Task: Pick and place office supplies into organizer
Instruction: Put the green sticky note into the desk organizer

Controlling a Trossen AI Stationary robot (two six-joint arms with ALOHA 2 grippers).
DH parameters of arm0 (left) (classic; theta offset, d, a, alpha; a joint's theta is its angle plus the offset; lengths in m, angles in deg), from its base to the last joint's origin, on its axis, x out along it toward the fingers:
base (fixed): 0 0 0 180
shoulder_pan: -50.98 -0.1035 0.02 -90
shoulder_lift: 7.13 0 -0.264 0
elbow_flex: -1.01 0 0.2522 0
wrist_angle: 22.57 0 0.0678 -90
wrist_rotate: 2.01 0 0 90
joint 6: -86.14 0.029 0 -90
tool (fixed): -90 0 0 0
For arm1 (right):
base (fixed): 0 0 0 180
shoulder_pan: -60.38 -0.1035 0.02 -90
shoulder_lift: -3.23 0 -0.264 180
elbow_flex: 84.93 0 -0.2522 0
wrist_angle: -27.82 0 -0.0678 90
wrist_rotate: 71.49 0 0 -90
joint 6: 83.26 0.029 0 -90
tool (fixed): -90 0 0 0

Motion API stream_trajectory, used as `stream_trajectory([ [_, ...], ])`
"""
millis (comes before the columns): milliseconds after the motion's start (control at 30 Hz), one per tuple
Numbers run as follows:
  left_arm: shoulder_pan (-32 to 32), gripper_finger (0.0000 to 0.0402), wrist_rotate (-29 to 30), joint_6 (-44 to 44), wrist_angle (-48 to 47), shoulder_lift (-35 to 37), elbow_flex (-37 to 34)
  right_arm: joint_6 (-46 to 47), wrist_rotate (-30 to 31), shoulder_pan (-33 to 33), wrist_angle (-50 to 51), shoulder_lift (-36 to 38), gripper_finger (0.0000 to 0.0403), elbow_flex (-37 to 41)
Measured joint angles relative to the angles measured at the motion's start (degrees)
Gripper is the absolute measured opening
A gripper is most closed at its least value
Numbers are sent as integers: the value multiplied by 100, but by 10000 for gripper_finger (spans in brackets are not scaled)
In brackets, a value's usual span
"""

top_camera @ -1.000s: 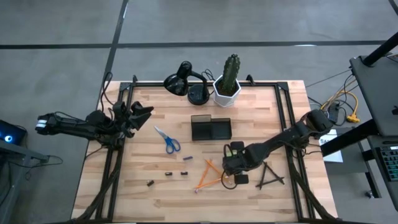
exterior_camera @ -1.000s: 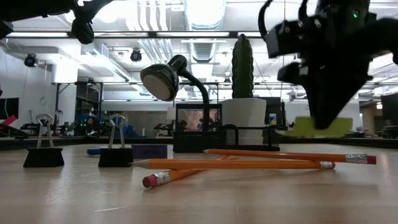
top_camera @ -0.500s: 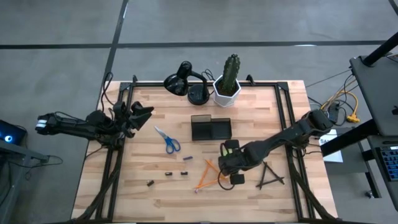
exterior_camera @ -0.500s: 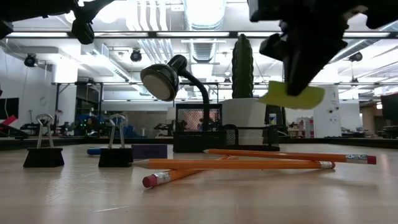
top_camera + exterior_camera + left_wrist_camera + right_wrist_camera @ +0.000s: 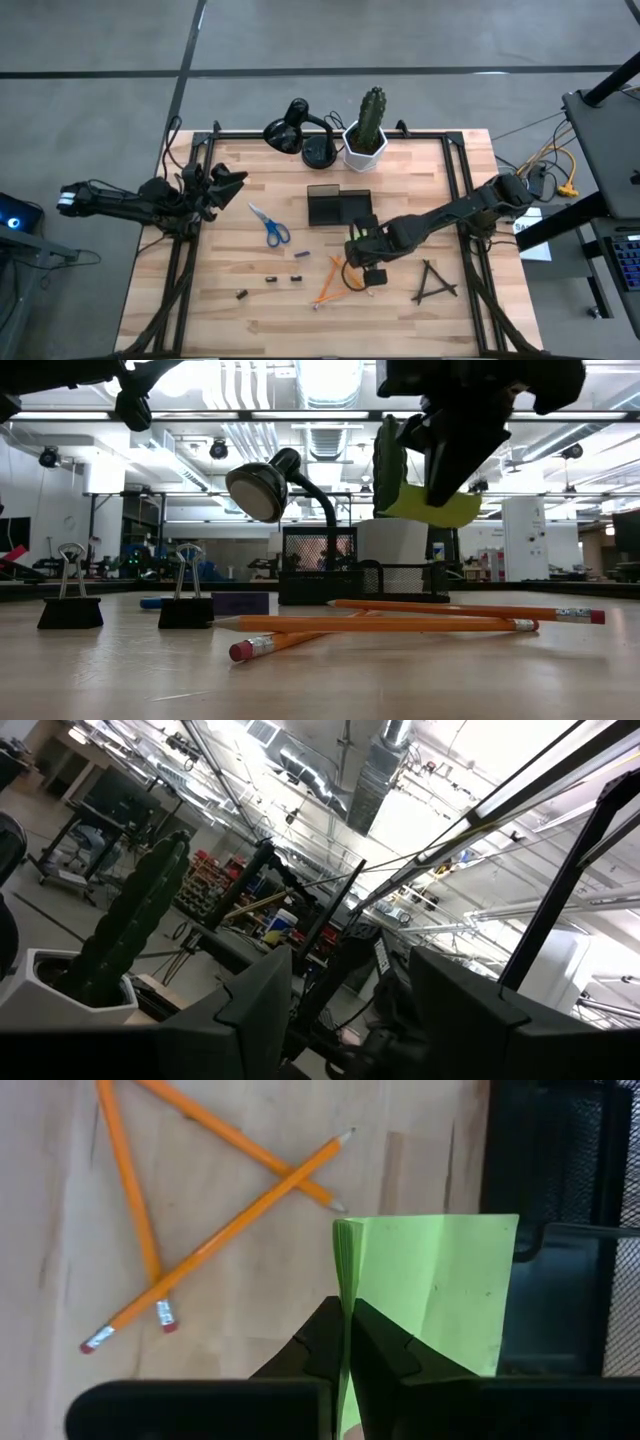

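Right gripper (image 5: 345,1342) carried the sticky pad (image 5: 430,1295) closer to the organizer (image 5: 339,208).
Jaws clamped on it; left gripper (image 5: 228,186) idles open, well apart.

Black desk lamp (image 5: 296,133) stands at far edge of surface (image 5: 230,270). Potted cactus (image 5: 367,130) in white pot just beside it. Both upright, near mid-edge.

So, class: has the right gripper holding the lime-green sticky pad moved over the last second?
Yes. In the high view the right gripper, shut on the lime-green sticky pad, has shifted left and up-picture, closer to the dark organizer.
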Motion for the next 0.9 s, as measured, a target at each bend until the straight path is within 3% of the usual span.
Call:
stream_trajectory([
  [333,2,187,0,-9,2,0,-2,-405,324,442,-83,0,9,1],
  [900,2,187,0,-4,0,0,-4,-1086,285,1226,-314,0,8,9],
])
